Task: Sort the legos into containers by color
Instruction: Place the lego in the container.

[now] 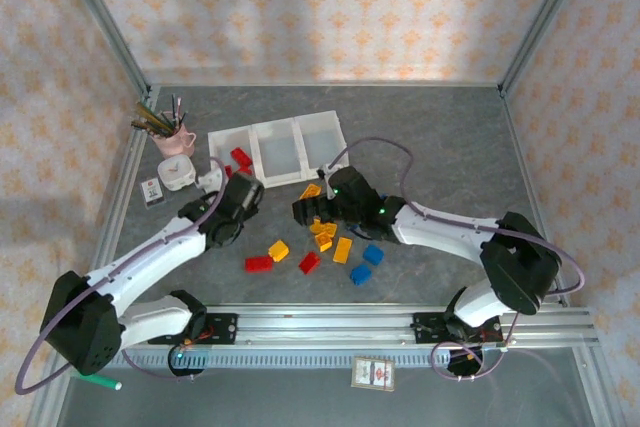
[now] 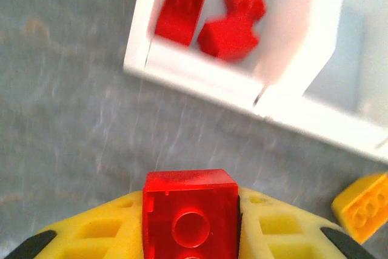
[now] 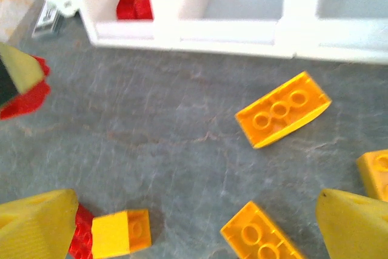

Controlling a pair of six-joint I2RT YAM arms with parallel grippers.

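The left pincer (image 2: 191,238) clamps a red brick (image 2: 190,207) just short of the left-end bin (image 2: 194,77) toward the bench's (image 1: 450,137) far edge, likely its home since other reds (image 2: 233,34) lie there; the right pincer (image 3: 197,225) gapes wide over loose yellow bricks (image 3: 282,110)

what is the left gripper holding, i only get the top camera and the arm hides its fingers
Observer: A red brick. The left wrist camera shows the left gripper shut on it.
Operator: how many reds are in the bin ahead of it
Observer: Three red bricks lie in the end bin.
Operator: is the right gripper on anything
Observer: No, the right gripper is open. In the right wrist view an orange brick lies on the table between its fingers.
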